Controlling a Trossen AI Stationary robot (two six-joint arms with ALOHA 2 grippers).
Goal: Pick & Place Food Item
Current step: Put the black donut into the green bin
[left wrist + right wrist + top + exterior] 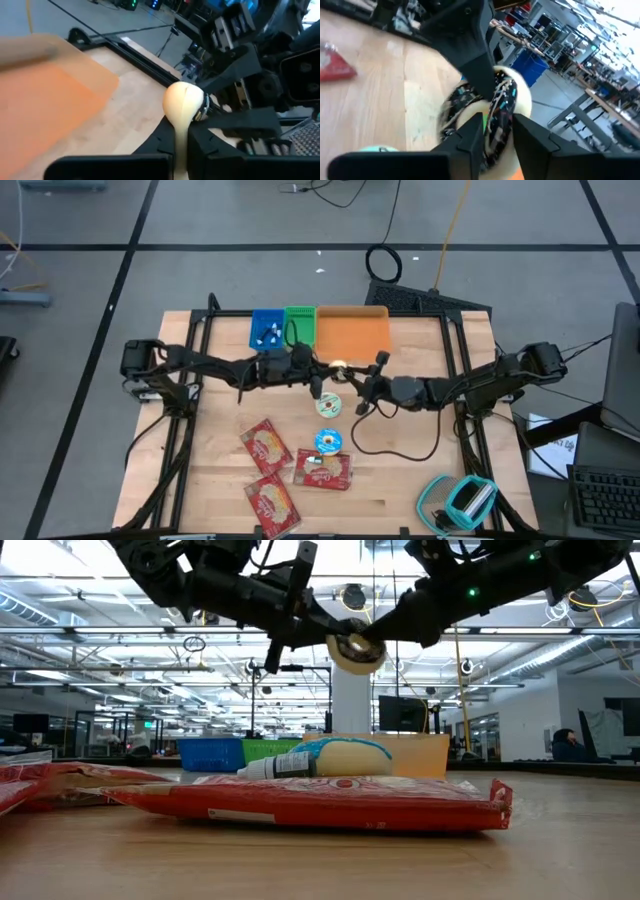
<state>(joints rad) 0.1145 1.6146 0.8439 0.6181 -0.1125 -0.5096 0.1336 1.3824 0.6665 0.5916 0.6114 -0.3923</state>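
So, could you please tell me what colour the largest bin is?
The largest bin is orange, clearest in the high view.

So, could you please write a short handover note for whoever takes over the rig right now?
Left gripper: shut on the round toy donut, which is in the air just in front of the orange tray.
Right gripper: at the same toy donut from the other side; its grip cannot be judged.
On the table: two more toy donuts and three red packets.
Done: one toy donut is lifted, with both arms meeting at it.
Left: this looks like a handover. The toy donut is not yet set down, and the tray is the likely place for it.
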